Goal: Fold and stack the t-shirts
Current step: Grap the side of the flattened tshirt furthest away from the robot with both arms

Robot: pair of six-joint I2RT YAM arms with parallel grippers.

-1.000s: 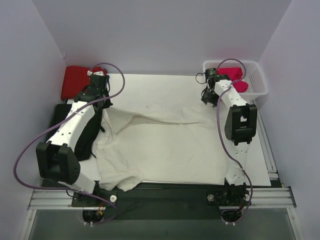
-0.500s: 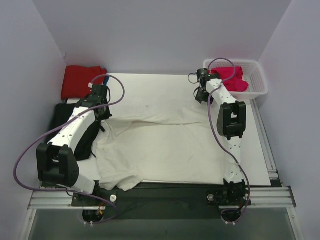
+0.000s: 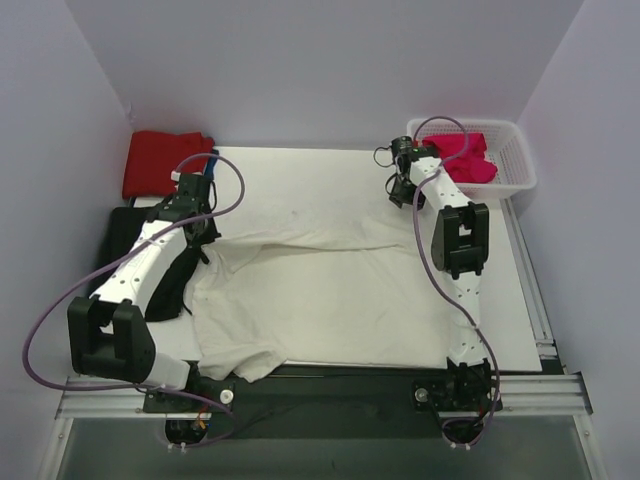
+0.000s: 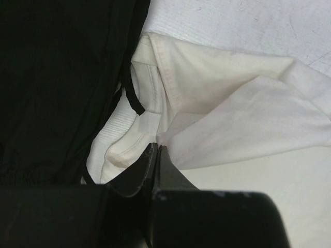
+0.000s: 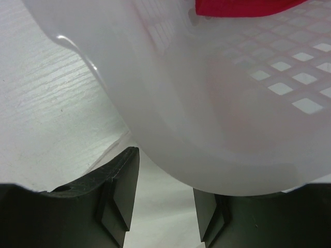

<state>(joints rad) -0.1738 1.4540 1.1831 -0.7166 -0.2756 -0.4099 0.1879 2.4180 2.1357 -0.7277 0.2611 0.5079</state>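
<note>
A large cream-white t-shirt (image 3: 320, 290) lies spread over the white table, rumpled along its far edge. My left gripper (image 3: 203, 232) is at the shirt's far left corner; in the left wrist view the jaws (image 4: 155, 150) are shut, pinching a fold of the cream shirt (image 4: 232, 119) beside its collar. My right gripper (image 3: 399, 190) is open and empty, just off the shirt's far right corner, with the basket wall (image 5: 217, 103) right in front of its fingers (image 5: 121, 196). A folded red shirt (image 3: 165, 162) lies at the far left. A magenta-pink shirt (image 3: 465, 160) sits in the basket.
A white lattice basket (image 3: 515, 165) stands at the far right corner. Black cloth (image 3: 150, 265) lies along the table's left edge, under my left arm, and fills the left of the left wrist view (image 4: 57, 88). Purple walls close in on the left, the back and the right.
My left gripper has drawn back toward the near side with the shirt's corner. My right gripper has shifted slightly left and down, beside the basket.
</note>
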